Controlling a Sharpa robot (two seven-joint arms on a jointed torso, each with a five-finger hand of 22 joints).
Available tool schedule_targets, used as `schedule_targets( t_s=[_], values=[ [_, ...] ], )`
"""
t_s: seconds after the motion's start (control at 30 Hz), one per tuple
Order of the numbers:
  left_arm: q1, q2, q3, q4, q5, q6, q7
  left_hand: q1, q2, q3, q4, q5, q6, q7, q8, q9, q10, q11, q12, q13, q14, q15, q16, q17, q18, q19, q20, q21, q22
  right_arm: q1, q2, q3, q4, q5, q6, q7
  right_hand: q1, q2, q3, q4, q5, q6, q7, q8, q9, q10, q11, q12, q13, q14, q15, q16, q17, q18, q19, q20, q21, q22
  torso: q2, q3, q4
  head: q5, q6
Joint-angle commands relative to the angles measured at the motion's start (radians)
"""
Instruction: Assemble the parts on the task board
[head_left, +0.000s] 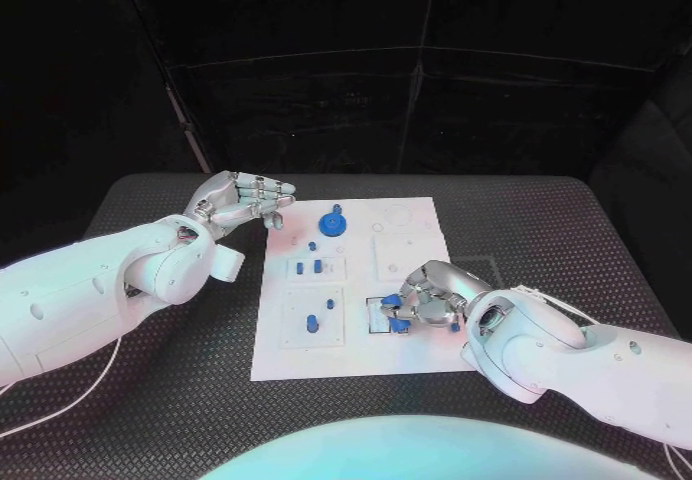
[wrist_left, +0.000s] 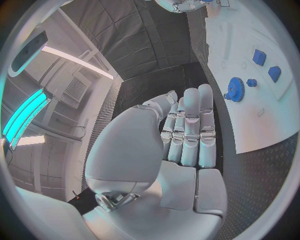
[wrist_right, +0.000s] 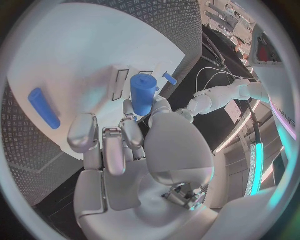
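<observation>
I am watching the right robot hand (head_left: 427, 297) working at the near right part of the task board (head_left: 418, 215), where it is pinching a blue cylindrical peg (wrist_right: 142, 94) between thumb and fingers. From the right wrist view the peg is standing roughly upright over the white plate, close to a raised white block with slots (wrist_right: 120, 82); I cannot tell whether its lower end is already seated in a hole.

The left robot hand (head_left: 242, 203) is hovering just beside the far left corner of the board with its fingers straight and together, gripping nothing.

As for progress, I am judging the job to be partly done. A blue gear (head_left: 333, 221) is sitting on the far part of the board, two short blue pieces (head_left: 309, 267) are lying in a middle panel, and two blue pegs are standing in the near left panel. Whether those are properly fitted or merely resting there is too small for me to read. The far right panels are looking pale and unfilled, so I am expecting more placements after this peg. The black surface (head_left: 173, 400) is carrying the board.
</observation>
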Motion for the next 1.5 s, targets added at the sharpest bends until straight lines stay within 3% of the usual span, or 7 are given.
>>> schedule_targets(
  t_s=[0.03,0.4,0.67,0.83,1.07,1.2,1.5],
  values=[
    [0.001,0.0,0.001,0.004,0.004,0.011,0.003,-0.009,-0.001,-0.001,-0.003,-0.001,-0.003,0.004,-0.002,0.0,-0.006,-0.002,0.003,-0.002,-0.008,0.0,-0.003,-0.001,0.013,-0.008,0.002,-0.003,-0.001,0.002,0.017,0.001,-0.015,0.011,0.014,-0.004,-0.028,0.01,-0.015,-0.001,-0.039,0.001,-0.005,0.007,0.021,0.005,-0.001,-0.006,0.001,0.078,-0.005,0.003,0.131,-0.014,0.001,-0.004,0.003,0.001,0.0,-0.0002,-0.0005,0.003,-0.002],
    [0.001,0.002,0.001,0.005,0.004,0.013,0.002,-0.009,-0.001,-0.001,-0.003,-0.001,-0.003,0.004,-0.002,0.0,-0.006,-0.002,0.003,-0.002,-0.008,0.0,-0.003,-0.001,0.013,-0.008,0.002,-0.003,-0.001,0.002,0.058,0.001,-0.057,-0.039,0.05,-0.01,-0.086,-0.002,-0.073,-0.001,-0.247,-0.01,-0.004,0.016,0.031,-0.014,0.002,-0.047,-0.027,0.074,-0.003,-0.008,0.11,-0.008,-0.016,-0.002,-0.015,-0.027,0.0,0.0008,-0.0026,0.009,-0.004],
    [0.001,0.003,0.001,0.004,0.004,0.014,0.001,-0.01,-0.001,-0.002,-0.002,-0.001,-0.003,0.004,-0.002,-0.001,-0.007,-0.002,0.004,-0.002,-0.009,0.001,-0.004,-0.002,0.013,-0.008,0.003,-0.005,-0.002,0.002,0.067,0.001,-0.061,-0.054,0.048,-0.009,-0.187,-0.08,-0.044,0.004,-0.45,-0.023,-0.001,0.025,0.04,-0.026,0.005,-0.073,-0.039,0.071,-0.001,-0.015,0.099,-0.005,-0.026,0.001,-0.028,-0.045,-0.002,0.0011,-0.0021,0.011,-0.004],
    [0.001,0.003,0.001,0.004,0.004,0.015,0.0,-0.01,-0.001,-0.002,-0.002,-0.001,-0.003,0.004,-0.002,-0.001,-0.007,-0.002,0.004,-0.002,-0.009,0.001,-0.004,-0.002,0.013,-0.008,0.003,-0.005,-0.002,0.002,0.067,0.001,-0.061,-0.06,0.034,-0.009,-0.26,-0.133,-0.031,0.006,-0.455,-0.026,-0.002,0.028,0.043,-0.029,0.004,-0.08,-0.042,0.071,-0.002,-0.017,0.099,-0.005,-0.026,-0.001,-0.032,-0.048,-0.001,0.0013,-0.003,0.011,-0.002],
    [0.001,0.003,0.001,0.003,0.004,0.016,0.0,-0.01,-0.001,-0.002,-0.002,-0.001,-0.003,0.004,-0.002,-0.001,-0.007,-0.002,0.004,-0.002,-0.009,0.001,-0.004,-0.002,0.013,-0.008,0.003,-0.005,-0.002,0.002,0.061,0.001,-0.049,-0.069,0.017,-0.008,-0.281,-0.138,-0.021,0.005,-0.454,-0.027,-0.002,0.03,0.045,-0.027,0.003,-0.08,-0.039,0.071,-0.002,-0.017,0.098,-0.005,-0.025,-0.001,-0.032,-0.047,-0.001,0.002,-0.004,0.011,0.0],
    [0.001,0.002,0.001,0.003,0.004,0.016,0.0,-0.01,-0.001,-0.002,-0.002,-0.001,-0.003,0.004,-0.002,-0.001,-0.007,-0.002,0.004,-0.002,-0.009,0.001,-0.004,-0.002,0.013,-0.008,0.003,-0.005,-0.002,0.002,0.057,0.001,-0.038,-0.076,0.023,-0.003,-0.135,-0.093,0.026,-0.003,-0.394,-0.022,-0.005,0.041,0.051,-0.015,0.001,-0.069,-0.02,0.073,-0.003,-0.015,0.105,-0.006,-0.02,-0.002,-0.029,-0.039,0.0,0.0019,-0.003,0.01,0.001],
    [0.001,0.002,0.001,0.002,0.004,0.017,-0.003,-0.01,-0.001,-0.002,-0.002,-0.001,-0.003,0.004,-0.002,-0.001,-0.007,-0.002,0.004,-0.002,-0.009,0.001,-0.004,-0.002,0.013,-0.008,0.003,-0.005,-0.002,0.002,0.049,0.001,-0.028,-0.122,0.053,0.0,0.051,-0.083,0.032,-0.066,-0.393,-0.01,-0.011,0.065,0.063,0.006,-0.005,-0.042,0.017,0.078,-0.008,-0.003,0.131,-0.01,-0.009,-0.006,-0.019,-0.019,-0.001,0.0011,-0.0031,0.01,-0.001]
  ],
)
